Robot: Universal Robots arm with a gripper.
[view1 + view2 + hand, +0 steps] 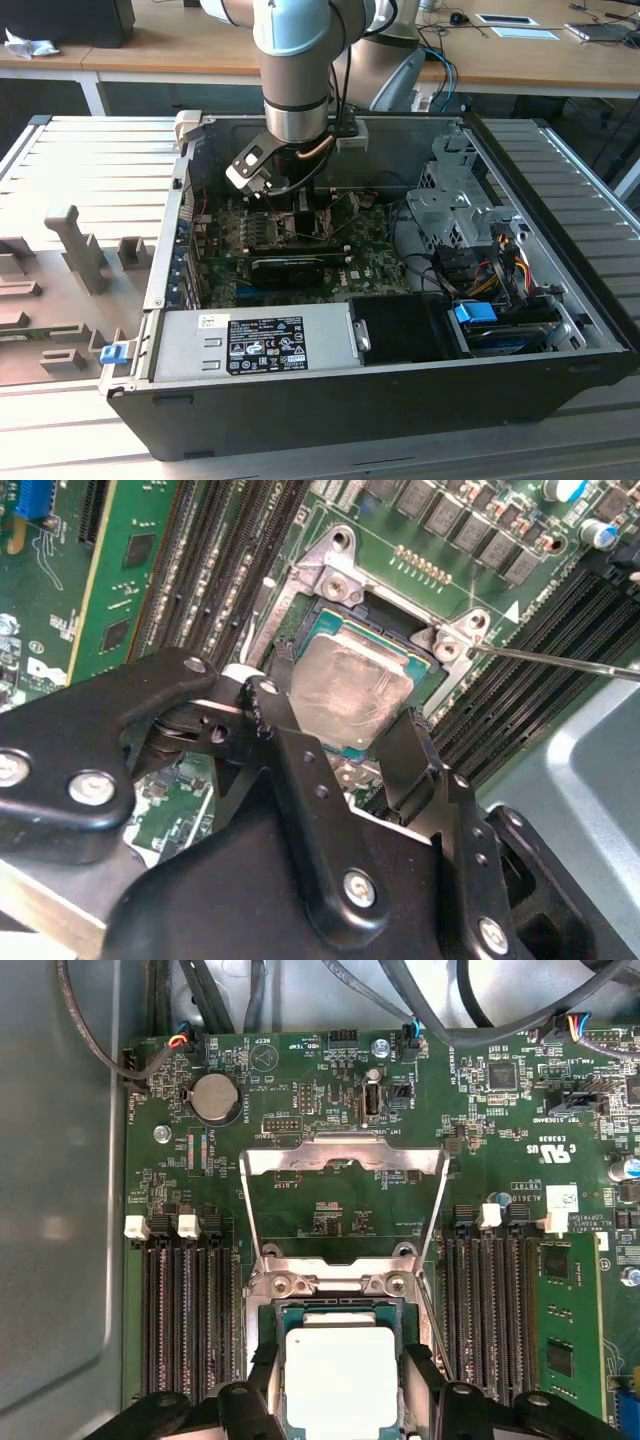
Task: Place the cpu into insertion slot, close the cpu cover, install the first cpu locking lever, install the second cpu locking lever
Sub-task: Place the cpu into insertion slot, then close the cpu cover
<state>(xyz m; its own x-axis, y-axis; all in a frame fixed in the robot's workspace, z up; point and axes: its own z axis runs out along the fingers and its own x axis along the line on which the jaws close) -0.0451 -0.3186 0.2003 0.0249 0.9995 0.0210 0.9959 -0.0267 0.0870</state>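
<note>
The cpu (340,1375) is a pale silvery square chip, and my gripper (340,1388) is shut on it, one black finger (268,712) against each side. In both wrist views the chip is at the insertion slot (338,588), level with its silvery rim; whether it rests fully inside cannot be told. The cpu cover (342,1153), a thin metal frame with a square window, stands swung open beyond the slot's hinge. A thin metal lever rod (560,661) sticks out past one corner of the slot. In the exterior view the gripper (300,212) reaches down into the open computer case.
Black memory slots (190,1320) flank the socket on both sides. A long black card (290,265) lies just in front of the gripper in the exterior view. The power supply (260,340), drive cage (450,200) and case walls (160,270) hem in the board.
</note>
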